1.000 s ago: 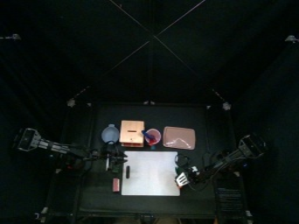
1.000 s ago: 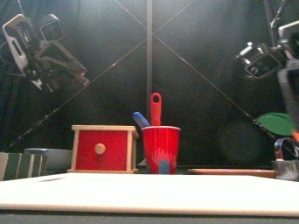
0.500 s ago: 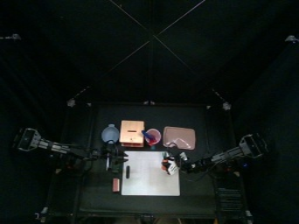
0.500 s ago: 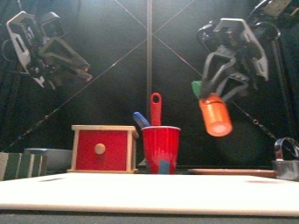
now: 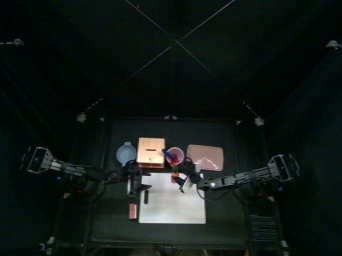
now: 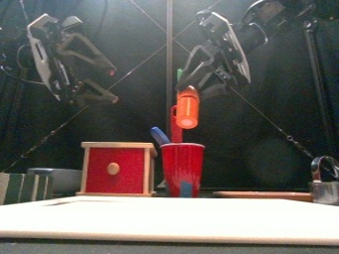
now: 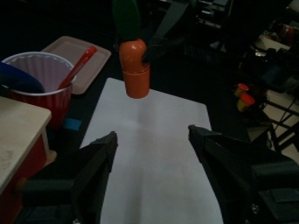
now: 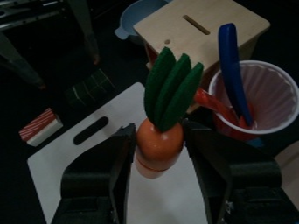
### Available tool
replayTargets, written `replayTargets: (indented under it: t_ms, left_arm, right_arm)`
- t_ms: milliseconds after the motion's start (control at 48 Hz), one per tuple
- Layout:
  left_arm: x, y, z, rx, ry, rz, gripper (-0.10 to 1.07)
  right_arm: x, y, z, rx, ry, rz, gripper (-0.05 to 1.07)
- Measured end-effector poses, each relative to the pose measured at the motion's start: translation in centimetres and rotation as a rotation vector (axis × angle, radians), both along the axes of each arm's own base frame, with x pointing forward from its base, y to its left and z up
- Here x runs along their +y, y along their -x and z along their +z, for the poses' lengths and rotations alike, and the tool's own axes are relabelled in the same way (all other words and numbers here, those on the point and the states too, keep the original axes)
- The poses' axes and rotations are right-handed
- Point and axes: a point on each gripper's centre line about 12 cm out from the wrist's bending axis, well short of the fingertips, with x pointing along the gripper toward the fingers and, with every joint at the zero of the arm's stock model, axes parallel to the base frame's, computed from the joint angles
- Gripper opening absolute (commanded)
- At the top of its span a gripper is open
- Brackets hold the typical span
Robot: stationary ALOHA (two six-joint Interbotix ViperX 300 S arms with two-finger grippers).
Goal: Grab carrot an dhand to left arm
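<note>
The carrot (image 6: 187, 107) hangs upright in the air above the white board (image 7: 152, 157), its long axis vertical, orange tip down and green leaves (image 8: 173, 85) up. The right gripper (image 6: 199, 87) grasps it near its leafy top. The left gripper (image 6: 90, 94) waits beside it over the board's left edge, jaws spread wide and empty.

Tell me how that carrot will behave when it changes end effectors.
The carrot hangs straight from the right end effector, so it is probably rigid. Its smooth, rounded, tapered body may slip or roll if dropped. The green top looks stiff, likely felt.
</note>
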Motion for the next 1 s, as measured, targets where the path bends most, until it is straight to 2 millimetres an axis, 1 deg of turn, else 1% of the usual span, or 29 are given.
replayTargets:
  t_ms: [146, 292, 479, 708, 854, 1000]
  left_arm:
    - [0.6, -1.4, -0.3, 0.004, -0.010, 0.028, 1.00]
    - [1.1, -2.7, -0.1, -0.039, -0.047, 0.044, 1.00]
    - [1.0, -4.0, -0.9, -0.085, -0.114, 0.022, 1.00]
    - [1.2, -5.9, -1.8, -0.113, -0.138, 0.032, 1.00]
    - [1.1, -7.2, -1.8, -0.120, -0.139, 0.033, 1.00]
    - [1.2, -7.9, -1.8, -0.123, -0.136, 0.037, 1.00]
  right_arm:
    - [0.2, -1.0, 0.1, -0.004, 0.013, 0.008, 0.53]
    - [0.3, -1.8, 0.4, -0.015, 0.036, 0.021, 0.53]
    - [0.2, -2.2, 1.3, -0.039, 0.056, 0.030, 0.52]
    - [0.4, -2.6, 2.0, -0.060, 0.070, 0.043, 0.52]
    - [0.4, -2.8, 2.1, -0.061, 0.077, 0.042, 0.53]
    - [0.5, -3.0, 1.9, -0.058, 0.078, 0.046, 0.53]
